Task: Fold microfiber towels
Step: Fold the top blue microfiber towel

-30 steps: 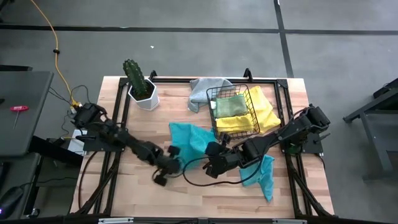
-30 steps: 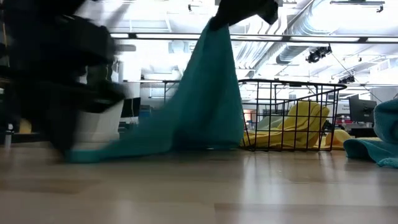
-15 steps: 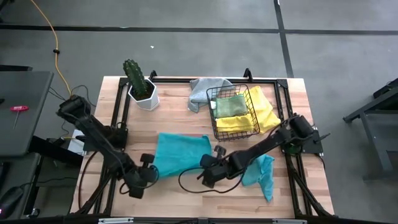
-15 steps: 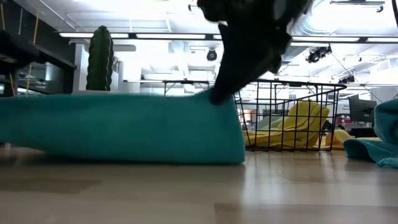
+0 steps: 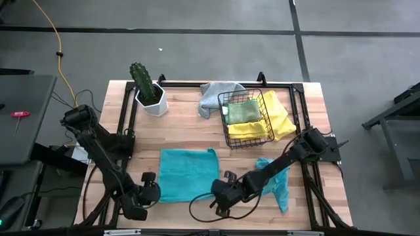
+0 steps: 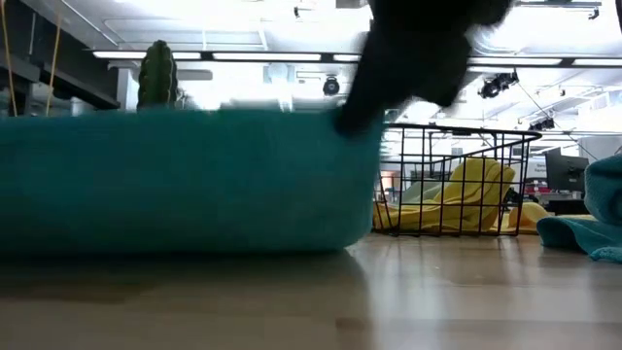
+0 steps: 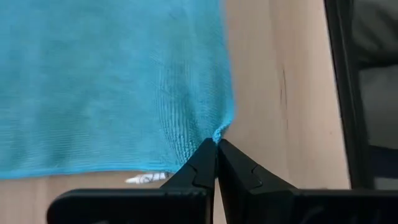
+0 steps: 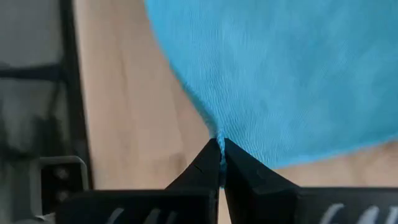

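The wooden table (image 5: 197,131) is seen centre frame from above. A teal towel (image 5: 188,174), soft, knit-textured and roughly square, is spread flat lower centre, its edges aligned with the table's. Its two lower corners are pinched by the left gripper (image 7: 216,144) and the right gripper (image 8: 220,148).

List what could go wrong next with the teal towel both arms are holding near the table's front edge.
1. Each tool, left and right, pinches only the very corner of the teal towel, so a tug might pull a corner free.
2. The tools sit close to the table front edge; dragging further might hang the towel over it.
3. The second teal towel lies bunched under the right arm and might get snagged.
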Available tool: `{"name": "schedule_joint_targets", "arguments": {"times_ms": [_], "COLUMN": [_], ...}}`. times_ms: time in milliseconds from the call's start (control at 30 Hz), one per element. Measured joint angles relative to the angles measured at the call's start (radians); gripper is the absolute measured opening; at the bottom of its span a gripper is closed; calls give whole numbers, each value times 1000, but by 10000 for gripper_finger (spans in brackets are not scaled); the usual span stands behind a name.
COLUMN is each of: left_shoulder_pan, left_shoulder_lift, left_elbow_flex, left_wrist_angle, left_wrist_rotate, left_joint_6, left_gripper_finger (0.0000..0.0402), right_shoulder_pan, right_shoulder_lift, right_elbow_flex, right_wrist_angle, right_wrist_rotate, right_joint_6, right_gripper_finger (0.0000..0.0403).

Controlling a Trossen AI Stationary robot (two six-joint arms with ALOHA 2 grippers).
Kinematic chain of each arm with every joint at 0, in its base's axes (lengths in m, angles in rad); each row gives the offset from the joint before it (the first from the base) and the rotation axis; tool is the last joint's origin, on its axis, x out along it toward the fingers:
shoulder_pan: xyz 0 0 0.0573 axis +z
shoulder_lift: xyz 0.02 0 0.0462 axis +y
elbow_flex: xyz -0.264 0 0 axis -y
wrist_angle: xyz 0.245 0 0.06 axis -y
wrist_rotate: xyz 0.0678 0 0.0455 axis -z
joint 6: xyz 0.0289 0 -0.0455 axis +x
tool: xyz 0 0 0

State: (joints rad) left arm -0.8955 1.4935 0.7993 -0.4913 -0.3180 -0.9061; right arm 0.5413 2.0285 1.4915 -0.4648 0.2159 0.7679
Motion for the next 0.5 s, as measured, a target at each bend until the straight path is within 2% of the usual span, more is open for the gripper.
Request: {"name": "schedule_joint_targets", "arguments": {"times_ms": [133, 300, 500], "left_shoulder_pan": [19, 36, 109], "left_shoulder_lift": [-101, -250, -427], "left_elbow_flex": [62, 129, 195], "left_wrist_angle": [-201, -504, -703], "left_wrist_rotate": [-120, -340, -537], "left_joint_6": [15, -9, -19], "left_gripper_finger": [0, 0, 0], "right_shoulder_pan": [-18, -43, -100], "right_shoulder_lift": [-14, -18, -19], "right_elbow_flex": [127, 301, 519], "right_wrist_angle": [-168, -417, -711], "right_wrist_rotate": [114, 370, 586], "right_joint_6": [-81, -143, -181], "right_gripper_finger": [0, 0, 0]}}
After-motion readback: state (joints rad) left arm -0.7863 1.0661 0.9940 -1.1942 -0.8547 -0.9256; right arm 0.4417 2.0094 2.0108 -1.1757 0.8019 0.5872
